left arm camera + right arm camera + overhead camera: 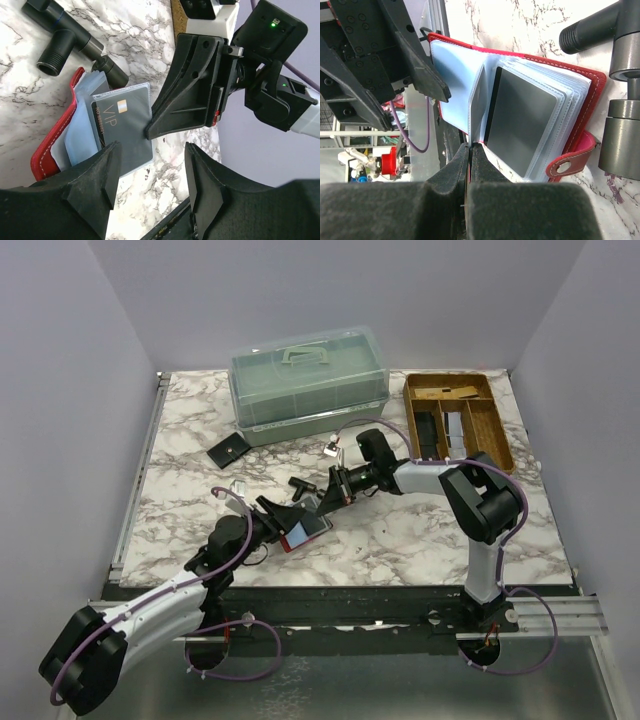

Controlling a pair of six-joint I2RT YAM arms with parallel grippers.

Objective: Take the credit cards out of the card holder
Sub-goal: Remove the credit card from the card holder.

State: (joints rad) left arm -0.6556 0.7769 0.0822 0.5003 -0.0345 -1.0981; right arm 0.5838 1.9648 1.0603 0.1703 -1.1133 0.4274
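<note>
A red card holder (310, 531) lies open near the table's front edge, its pale blue plastic sleeves (455, 102) fanned out. One grey credit card (122, 125) marked VIP sits in the top sleeve. Another grey card (520, 120) lies in a sleeve further in. My right gripper (470, 150) is shut on the free edge of a thin sleeve leaf (479, 107) that stands up from the holder. In the left wrist view its tip (149, 134) meets the side edge of the VIP card's sleeve. My left gripper (152, 172) is open at the left side of the holder, one finger (102, 172) over the card's near edge, gripping nothing.
A black pipe tee fitting (298, 485) lies right behind the holder. Further back stand a clear green lidded box (308, 380) and a wooden tray (458, 418) with compartments. A black wallet (228, 451) lies to the left.
</note>
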